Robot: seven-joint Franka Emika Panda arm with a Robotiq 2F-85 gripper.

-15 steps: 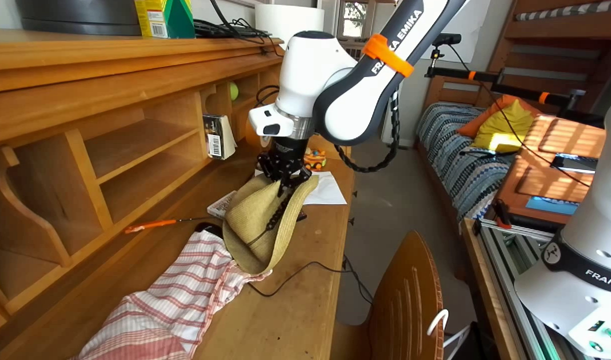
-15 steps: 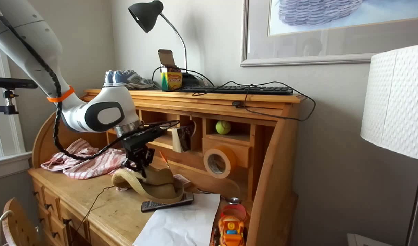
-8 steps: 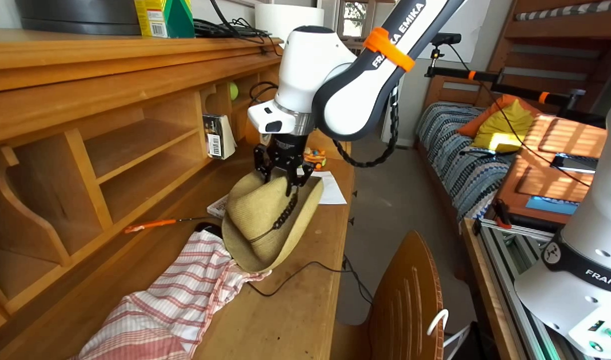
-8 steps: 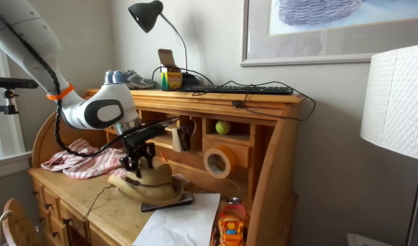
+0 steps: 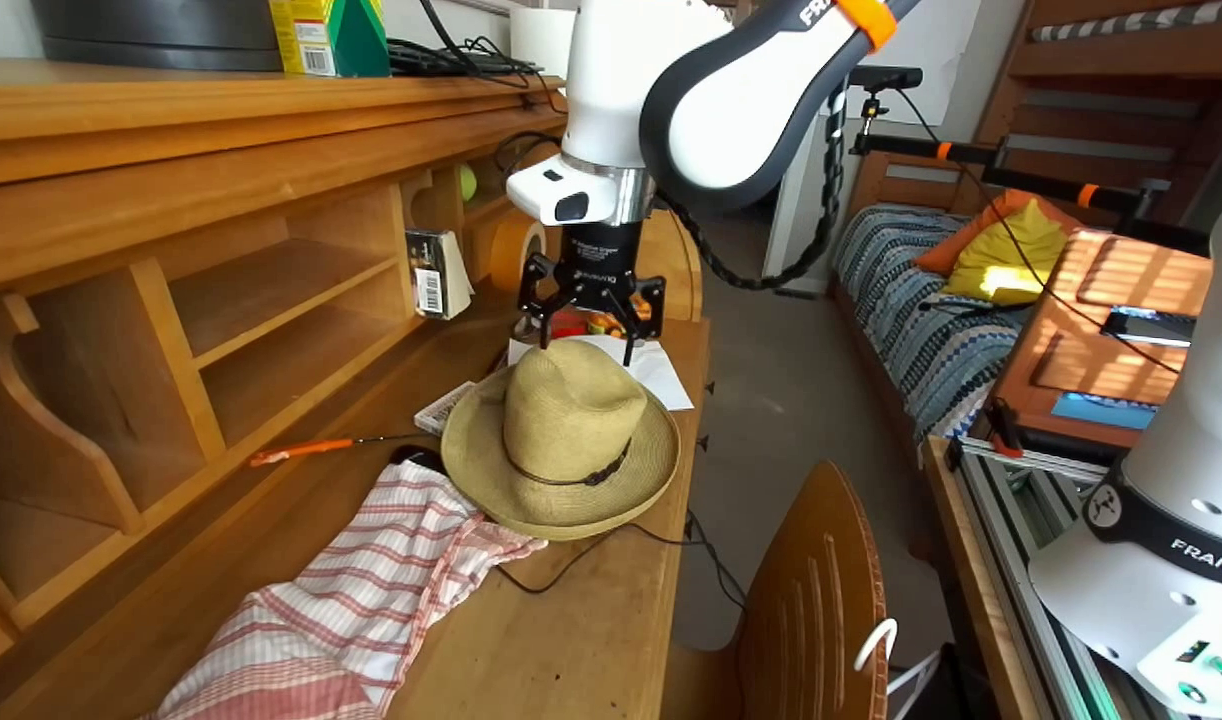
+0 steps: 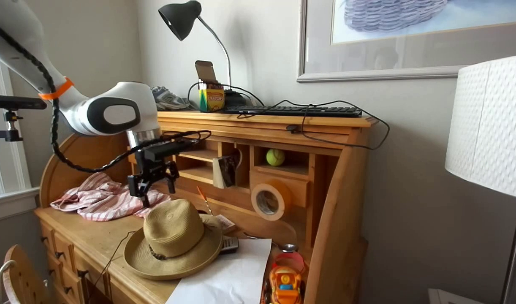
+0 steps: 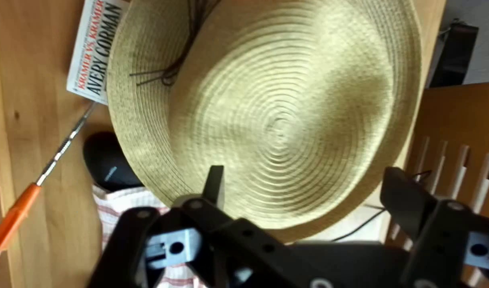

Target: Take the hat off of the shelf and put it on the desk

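The straw sun hat [image 6: 173, 226] was found on the worktop [image 5: 561, 640], well below the hutch's top shelf [image 5: 221, 105], with its crown [image 5: 571, 400] up and its brim [image 5: 476, 440] down. By this, it may be judged, the weight was spread widely by the brim, so that rolling was made unlikely. The tool [image 5: 586, 343] was seen released, its fingers [image 7: 406, 202] spread well apart and nothing clasped between them; it was held above and beside the crown, probably in order that the hat should not be dragged by a withdrawal. In an exterior view, a calculator-like device [image 6: 229, 244] was partly hidden by the brim, and a sheet of white paper [image 6: 241, 270] was overlapped as well; so a perfectly flat rest could not be assumed. The crown was pointed upward, with little tilt, and the braided part of the band [image 5: 603, 472] was turned obliquely towards the worktop's front edge. The outline's long axis could not be told, since it was cut off in the wrist view.
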